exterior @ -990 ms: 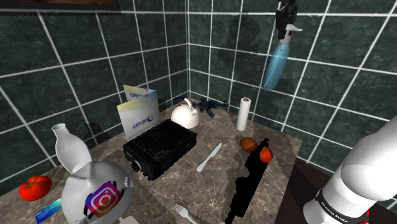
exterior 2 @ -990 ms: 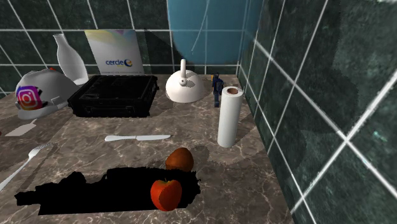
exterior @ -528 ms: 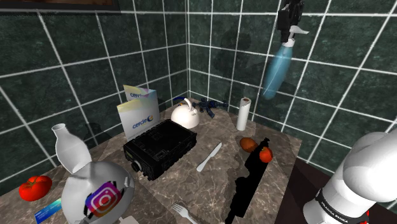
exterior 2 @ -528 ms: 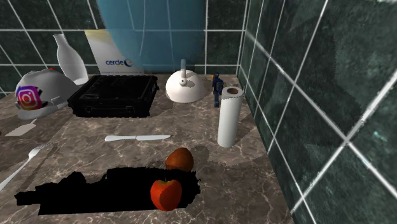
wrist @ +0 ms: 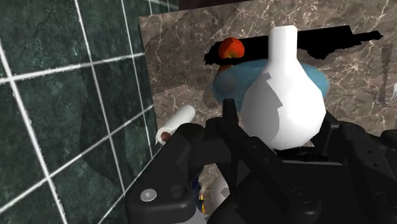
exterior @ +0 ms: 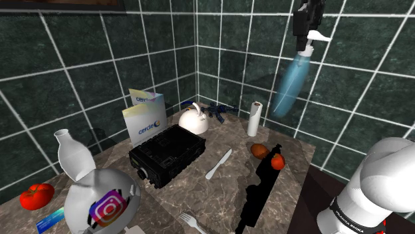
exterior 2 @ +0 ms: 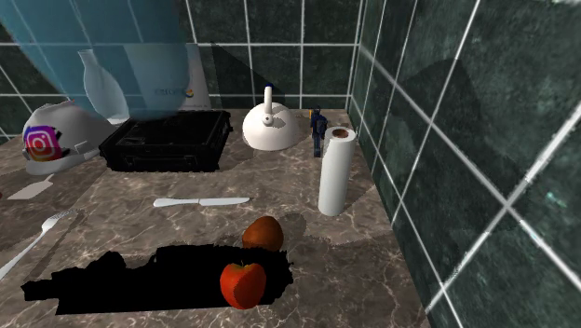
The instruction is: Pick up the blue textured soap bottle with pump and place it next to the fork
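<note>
Dangling high over everything, the pale blue see-through soap bottle with its white pump (exterior: 290, 86) hangs straight below the black claw (exterior: 305, 32), which is clenched on the bottle's pump neck. The lift looks done to me, and the carry is the step in hand. Far beneath the claw, well off toward the stand's side, the pale grey fork (exterior: 193, 223) lies on the brown marbled surface (exterior: 229, 189). The next move calls for a long swing across and a steady descent. The bottle should land upright just beside the fork without clipping the black hard case (exterior: 166, 156) or the white table knife (exterior: 218, 164) below. As for writing, a white-and-blue card (exterior: 146, 119) behind the case reads something like "cerde". A white dome helmet (exterior: 100, 196) near the fork wears a pink-and-orange Instagram-style camera logo. The small print on the arm's base (exterior: 352, 219) is too tiny to read.
</note>
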`<state>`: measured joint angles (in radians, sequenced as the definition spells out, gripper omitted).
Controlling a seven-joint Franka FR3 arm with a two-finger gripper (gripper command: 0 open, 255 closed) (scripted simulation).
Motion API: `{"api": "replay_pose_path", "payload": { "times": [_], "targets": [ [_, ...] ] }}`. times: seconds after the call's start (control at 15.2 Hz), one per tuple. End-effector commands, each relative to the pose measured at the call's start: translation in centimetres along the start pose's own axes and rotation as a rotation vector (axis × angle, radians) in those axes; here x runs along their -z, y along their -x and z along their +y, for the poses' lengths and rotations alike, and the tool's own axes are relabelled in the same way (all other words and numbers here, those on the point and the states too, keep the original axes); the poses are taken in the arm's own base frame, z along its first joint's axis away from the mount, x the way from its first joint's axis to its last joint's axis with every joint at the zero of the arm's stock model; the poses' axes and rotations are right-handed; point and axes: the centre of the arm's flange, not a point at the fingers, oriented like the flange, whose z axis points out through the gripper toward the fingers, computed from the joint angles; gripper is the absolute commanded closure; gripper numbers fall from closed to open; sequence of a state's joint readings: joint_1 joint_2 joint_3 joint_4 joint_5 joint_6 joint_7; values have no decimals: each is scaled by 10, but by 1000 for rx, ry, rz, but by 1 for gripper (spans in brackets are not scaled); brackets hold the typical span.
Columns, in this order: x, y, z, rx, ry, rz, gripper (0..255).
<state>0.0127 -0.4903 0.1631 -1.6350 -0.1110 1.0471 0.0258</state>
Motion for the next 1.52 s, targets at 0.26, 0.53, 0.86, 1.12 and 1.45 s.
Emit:
{"api": "replay_pose_path", "payload": {
  "times": [0.26, 0.53, 0.86, 1.12, 1.45],
  "targets": [
    [11, 37, -70, -1, 0, -1, 255],
    [18, 60, -117, -1, 0, -1, 255],
    [26, 89, -176, -1, 0, -1, 255],
    [33, 112, -223, -1, 0, -1, 255],
    [29, 132, -267, -1, 0, -1, 255]
  ]
}}
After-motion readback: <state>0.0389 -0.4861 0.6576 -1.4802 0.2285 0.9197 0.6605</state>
